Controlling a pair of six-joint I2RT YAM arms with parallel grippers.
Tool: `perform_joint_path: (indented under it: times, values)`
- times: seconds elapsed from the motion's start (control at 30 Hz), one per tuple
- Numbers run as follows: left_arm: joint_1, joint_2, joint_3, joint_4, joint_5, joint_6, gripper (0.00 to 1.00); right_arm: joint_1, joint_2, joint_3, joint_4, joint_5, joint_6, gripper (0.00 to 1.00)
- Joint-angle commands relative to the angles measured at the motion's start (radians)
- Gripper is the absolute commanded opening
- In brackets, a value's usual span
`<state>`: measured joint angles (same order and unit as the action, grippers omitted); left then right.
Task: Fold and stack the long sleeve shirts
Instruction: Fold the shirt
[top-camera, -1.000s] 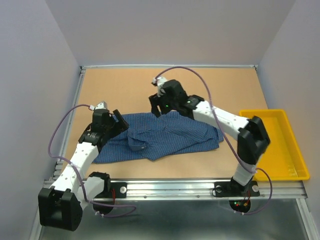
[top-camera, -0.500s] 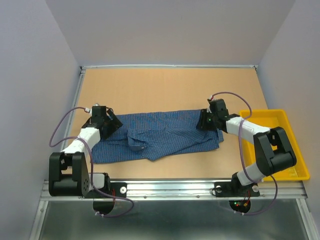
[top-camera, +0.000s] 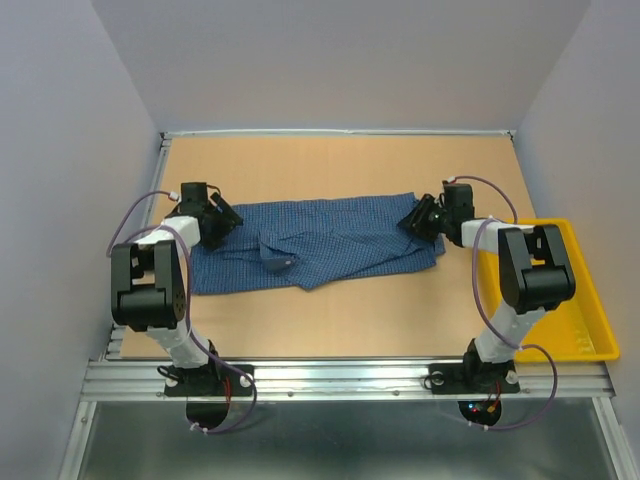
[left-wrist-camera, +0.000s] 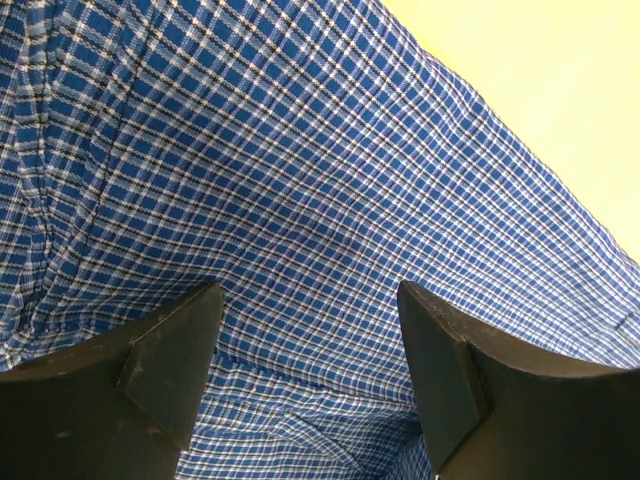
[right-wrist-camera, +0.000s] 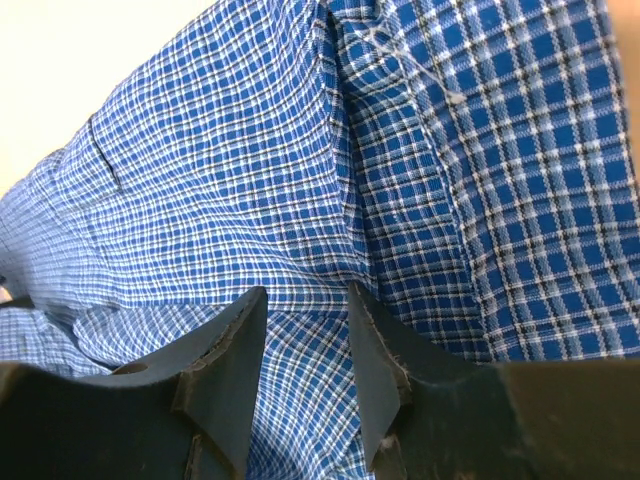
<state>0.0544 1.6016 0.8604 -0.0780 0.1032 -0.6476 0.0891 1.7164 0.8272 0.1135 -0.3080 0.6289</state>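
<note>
One blue checked long sleeve shirt (top-camera: 330, 245) lies spread across the middle of the table, collar (top-camera: 275, 258) toward the front, and its cloth is rumpled. At the shirt's left end my left gripper (top-camera: 222, 226) is low over the cloth, and the left wrist view shows it open (left-wrist-camera: 310, 295) with fabric (left-wrist-camera: 300, 150) beneath its wide-set jaws. My right gripper (top-camera: 416, 222) is down at the shirt's right end. In the right wrist view it (right-wrist-camera: 305, 290) stands narrowly open, its tips pressing on the fabric (right-wrist-camera: 230, 180) beside a seam, with cloth showing in the gap.
A yellow plastic tray (top-camera: 592, 310) sits at the right edge of the table, just beyond the right arm. Grey walls enclose the table on three sides. Bare tabletop (top-camera: 340, 170) lies behind the shirt and in front of it.
The right arm swung from the shirt's middle out to its right end and its jaws narrowed. The left arm drew back and its gripper settled on the left end. The shirt shifted toward the back of the table.
</note>
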Motion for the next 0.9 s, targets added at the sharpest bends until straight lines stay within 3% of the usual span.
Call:
perform_joint_path:
  times: [0.0, 0.1, 0.23, 0.4, 0.57, 0.7, 0.87]
  values:
    - [0.021, 0.112, 0.106, -0.028, 0.004, 0.038, 0.83, -0.048, 0.123, 0.116, -0.038, 0.139, 0.000, 0.45]
    - [0.019, 0.141, 0.192, -0.052, 0.036, 0.075, 0.83, -0.052, 0.149, 0.212, -0.046, 0.139, -0.046, 0.45]
    - [-0.022, 0.012, 0.186, -0.057, 0.024, 0.160, 0.86, -0.051, 0.071, 0.257, -0.080, 0.093, -0.087, 0.50]
    - [-0.178, -0.250, 0.048, -0.057, -0.025, 0.253, 0.91, -0.045, -0.131, 0.182, -0.097, -0.014, -0.124, 0.61]
    - [-0.257, -0.403, -0.119, -0.048, 0.056, 0.200, 0.98, -0.029, -0.300, 0.077, -0.136, -0.107, -0.150, 0.80]
    - [-0.281, -0.445, -0.184, -0.025, 0.064, 0.187, 0.99, -0.014, -0.400, 0.020, -0.158, -0.144, -0.156, 0.88]
    - [-0.304, -0.390, -0.196, 0.006, 0.085, 0.178, 0.99, -0.005, -0.452, -0.031, -0.169, -0.174, -0.158, 0.90]
